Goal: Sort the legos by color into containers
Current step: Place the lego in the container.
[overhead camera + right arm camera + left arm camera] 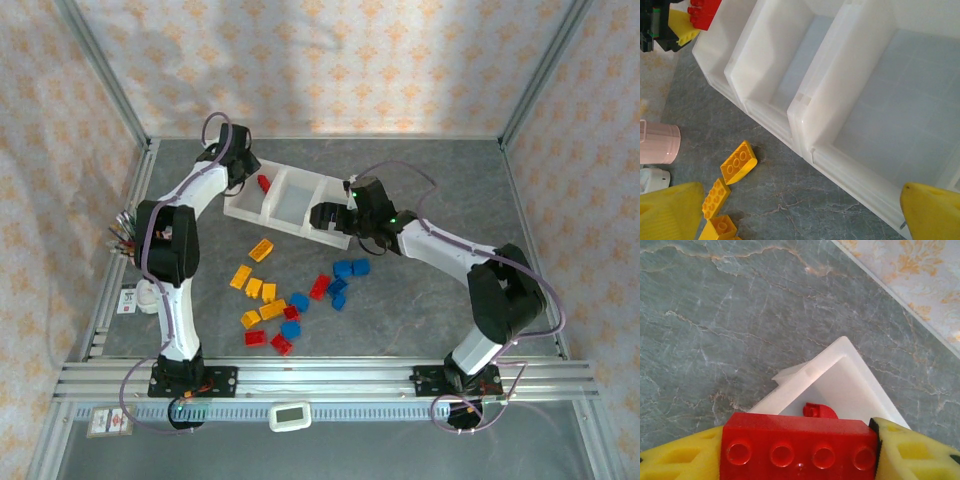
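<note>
Left jaws are clamped on a red brick, over a corner of the left bin, where another red brick lies inside. Your right jaws stand wide apart above the near rim of the right bin. Loose bricks lie on the worktop between you and the bins; bare worktop runs behind them to the wall.
</note>
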{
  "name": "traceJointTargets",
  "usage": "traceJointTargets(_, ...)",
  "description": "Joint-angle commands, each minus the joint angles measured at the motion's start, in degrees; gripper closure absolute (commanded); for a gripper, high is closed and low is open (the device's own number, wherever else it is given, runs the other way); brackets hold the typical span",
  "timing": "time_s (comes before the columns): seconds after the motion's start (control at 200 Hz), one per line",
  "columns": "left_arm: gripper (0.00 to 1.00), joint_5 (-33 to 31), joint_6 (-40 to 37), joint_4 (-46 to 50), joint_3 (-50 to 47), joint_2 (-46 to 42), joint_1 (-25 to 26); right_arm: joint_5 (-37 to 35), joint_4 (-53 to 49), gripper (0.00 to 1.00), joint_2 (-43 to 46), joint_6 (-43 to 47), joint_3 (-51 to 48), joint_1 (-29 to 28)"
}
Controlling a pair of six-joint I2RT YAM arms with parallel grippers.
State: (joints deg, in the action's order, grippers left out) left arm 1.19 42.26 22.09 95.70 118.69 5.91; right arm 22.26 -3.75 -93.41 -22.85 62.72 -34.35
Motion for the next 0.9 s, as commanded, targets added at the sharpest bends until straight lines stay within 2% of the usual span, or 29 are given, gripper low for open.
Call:
traceJointTargets(0.0, 0.53, 0.2, 1.0, 0.8, 1.9, -0.4, 1.1, -1.4, 1.0, 0.0, -0.8, 1.1, 2.0, -0.1)
traceJointTargets(0.095, 0.48, -2.6, 0.0, 1.3, 1.6, -0.9, 2.2, -1.2, 1.4, 0.0, -0.9, 0.9, 1.7, -0.1)
traceJointTargets(0.28, 0.36, -2.8, -0.6, 5.6, 5.9, 2.4, 2.5, -1.0, 1.3, 0.0, -1.0, 0.9, 2.0, -0.2)
traceJointTargets(0.355, 0.28, -2.4, -0.9, 5.0, 6.2, 1.8, 2.8, -1.2, 1.3, 0.0, -0.6, 1.0, 2.0, -0.1)
traceJointTargets(0.491, 0.2, -3.4, -1.6, 5.8, 7.7, 0.2, 3.5, -1.3, 0.9, 0.0, 0.1, 1.3, 1.9, -0.1)
traceJointTargets(0.631, 0.16, -5.5, -2.0, 8.3, 8.7, -1.3, 3.5, -1.0, 0.8, 0.0, 0.6, 1.6, 1.9, 0.0)
traceJointTargets(0.701, 0.16, -4.3, -2.2, 8.9, 8.5, -2.7, 3.7, -0.6, -0.2, 0.0, 0.7, 1.9, 2.3, 0.0)
traceJointTargets(0.896, 0.16, -2.4, -5.0, 7.7, 2.3, -13.3, 5.9, 0.2, -3.4, 0.0, 3.8, 3.0, 1.1, 0.2)
